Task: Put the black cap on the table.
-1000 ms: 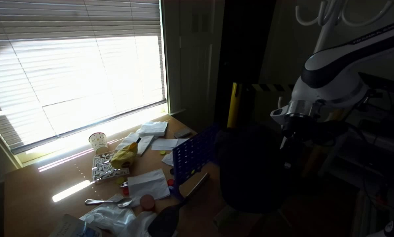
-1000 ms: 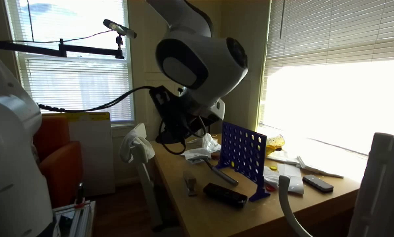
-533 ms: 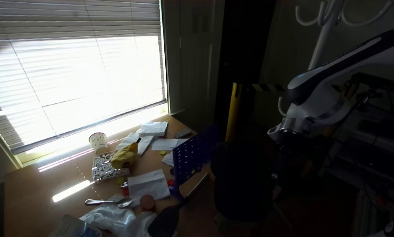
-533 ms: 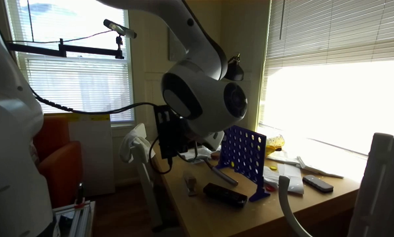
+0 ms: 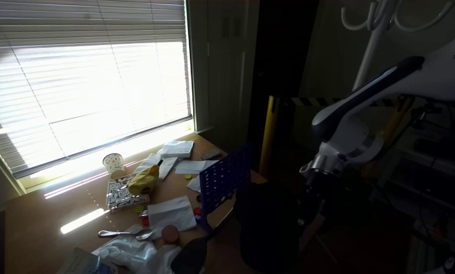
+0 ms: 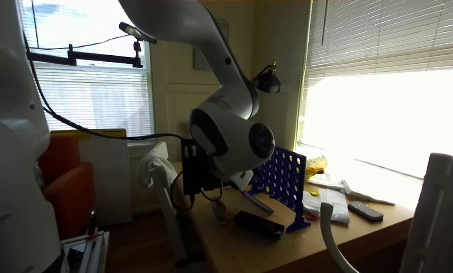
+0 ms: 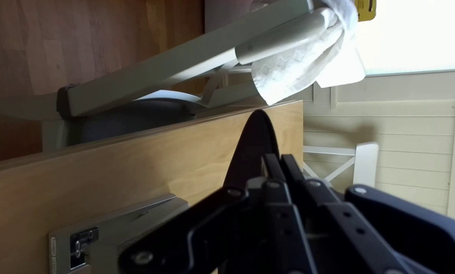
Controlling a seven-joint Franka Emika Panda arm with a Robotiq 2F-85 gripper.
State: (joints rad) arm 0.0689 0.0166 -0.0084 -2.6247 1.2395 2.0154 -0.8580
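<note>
The black cap is a dark dome-shaped blob in an exterior view, in front of the right part of the wooden table. My gripper is at the cap's right side and holds it. In the wrist view the fingertips are nearly together on the cap, whose dark pointed part sticks out past them over the tabletop. Whether the cap touches the table I cannot tell. In an exterior view the wrist hides the gripper and cap above the table.
A blue upright game rack stands on the table near the cap. A black block, a stapler and a spatula lie near it. A pale cup and papers are farther off. A white chair stands beside the table.
The arm has come down toward the table, with the cap moving along in the gripper, down and to the left in an exterior view. The things on the table have not moved.
</note>
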